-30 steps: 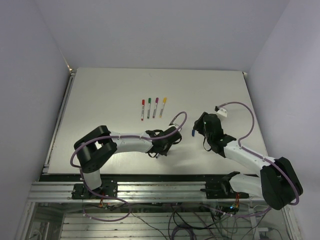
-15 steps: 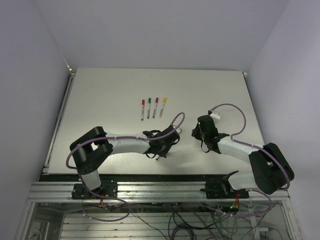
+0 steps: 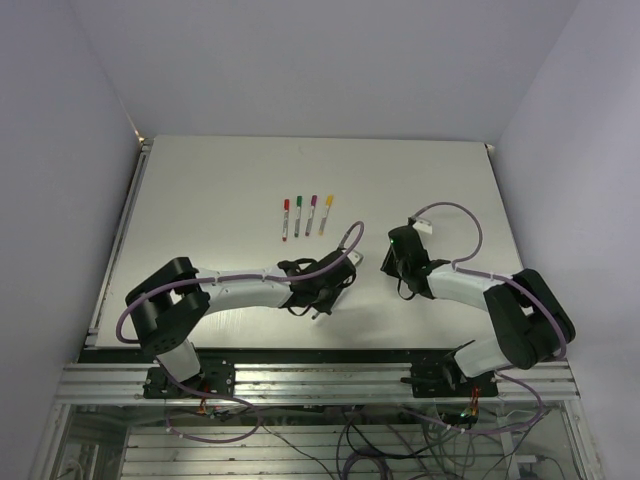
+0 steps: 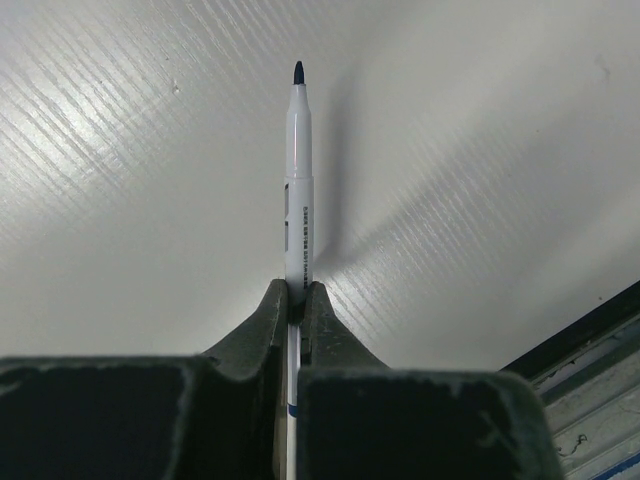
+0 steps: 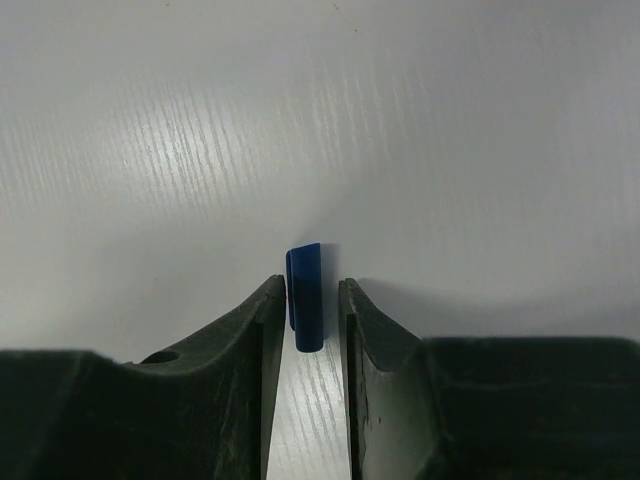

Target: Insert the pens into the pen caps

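Observation:
My left gripper (image 4: 296, 292) is shut on a silvery pen (image 4: 298, 180) whose uncapped dark blue tip points away from the fingers, above the white table. In the top view this gripper (image 3: 318, 303) is near the table's front edge. My right gripper (image 5: 312, 292) is low over the table, its jaws narrowly open around a small blue cap (image 5: 305, 295). The cap touches the left finger and a thin gap shows at the right finger. In the top view this gripper (image 3: 388, 262) is right of the left one. Red, green, magenta and yellow capped pens (image 3: 306, 215) lie in a row farther back.
The white table (image 3: 220, 200) has a metal rail along its front edge (image 4: 590, 350), close to the left gripper. Purple cables loop above both wrists. A white camera part is fixed to the right gripper. Grey walls close in the back and sides.
The right arm has dropped lower and drawn in to the left, bringing its gripper down at the blue cap. The left arm has lifted its gripper slightly, still holding the pen.

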Available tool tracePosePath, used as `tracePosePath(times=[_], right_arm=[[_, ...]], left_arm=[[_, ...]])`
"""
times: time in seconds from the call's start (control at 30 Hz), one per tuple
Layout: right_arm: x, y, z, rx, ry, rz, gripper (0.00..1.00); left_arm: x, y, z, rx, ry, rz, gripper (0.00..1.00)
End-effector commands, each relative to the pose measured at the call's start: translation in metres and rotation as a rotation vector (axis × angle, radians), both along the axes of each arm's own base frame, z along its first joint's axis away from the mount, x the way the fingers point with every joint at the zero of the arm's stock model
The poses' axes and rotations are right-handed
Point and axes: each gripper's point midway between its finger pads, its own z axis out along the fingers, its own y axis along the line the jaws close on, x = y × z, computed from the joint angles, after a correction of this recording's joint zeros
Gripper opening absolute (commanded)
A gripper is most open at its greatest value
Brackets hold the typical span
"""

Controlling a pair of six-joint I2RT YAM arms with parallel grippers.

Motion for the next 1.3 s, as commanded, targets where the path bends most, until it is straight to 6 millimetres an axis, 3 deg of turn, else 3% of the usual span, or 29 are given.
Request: tracePosePath(times=[0.0, 0.4, 0.53, 0.63, 0.8, 1.0, 1.27], right_arm=[[0.008, 0.003, 0.002, -0.014, -0.012, 0.009, 0.28], [-0.011, 0.001, -0.021, -0.028, 0.075, 0.022, 0.17], [-0.02, -0.003, -0.031, -0.044, 0.129, 0.016, 0.02], [-0.019, -0.002, -0.029, -0.038, 0.124, 0.014, 0.0], [0.0, 0.007, 0.006, 0.017, -0.002, 0.019, 0.0], [0.024, 0.021, 0.075, 0.119, -0.238, 0.049, 0.0], [0.02, 0.019, 0.146, 0.25, -0.48, 0.045, 0.0]], left_arm=[[-0.002, 0.001, 0.003, -0.013, 0.008, 0.0, 0.07], [0.002, 0.004, 0.004, -0.022, 0.001, 0.018, 0.07], [0.004, 0.006, 0.005, -0.028, -0.002, 0.023, 0.07], [0.005, 0.003, 0.006, -0.041, -0.004, 0.017, 0.07], [0.012, -0.008, 0.017, -0.098, -0.036, 0.017, 0.07], [0.027, -0.035, 0.044, -0.239, -0.109, 0.003, 0.07], [0.038, -0.064, 0.085, -0.45, -0.185, -0.017, 0.07]])
